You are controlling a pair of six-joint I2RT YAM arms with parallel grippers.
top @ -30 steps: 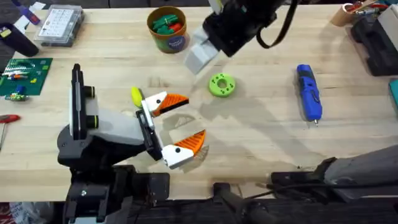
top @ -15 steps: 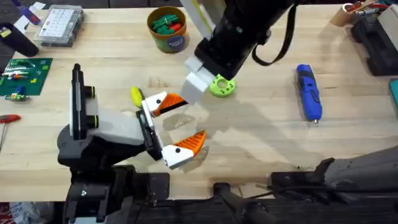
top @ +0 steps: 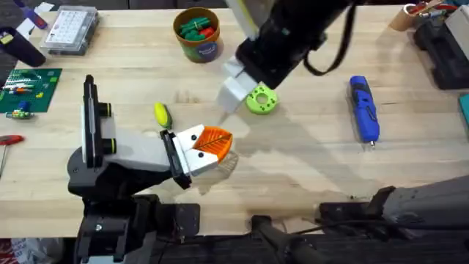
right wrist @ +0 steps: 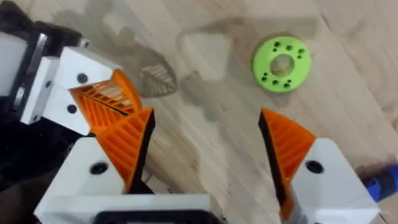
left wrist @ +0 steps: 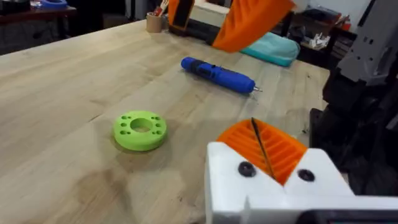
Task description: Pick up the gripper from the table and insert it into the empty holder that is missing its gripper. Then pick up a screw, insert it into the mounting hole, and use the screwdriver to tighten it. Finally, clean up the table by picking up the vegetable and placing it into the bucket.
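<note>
My left gripper (top: 211,145) lies low over the table's middle, its orange pads (left wrist: 266,148) pressed together with nothing between them. My right gripper (right wrist: 205,149) hangs open above the wood, between the left gripper (right wrist: 93,93) and a green ring (right wrist: 281,64). From overhead the right gripper (top: 240,85) shows beside the green ring (top: 260,100). The yellow vegetable (top: 161,114) lies just beyond the left gripper. The bucket (top: 198,33) stands at the back, holding green and red toys. The blue screwdriver (top: 364,108) lies to the right. The gripper finger is already in its holder on the left gripper, with the screw in its hole.
A clear compartment box (top: 69,29) sits at the back left, with a green circuit board (top: 26,89) and a red-handled tool (top: 7,139) at the left edge. A teal object (left wrist: 270,48) and dark gear lie at the right.
The left gripper has gone from wide open to shut, in place. The right arm came down towards the green ring, then drew slightly back.
</note>
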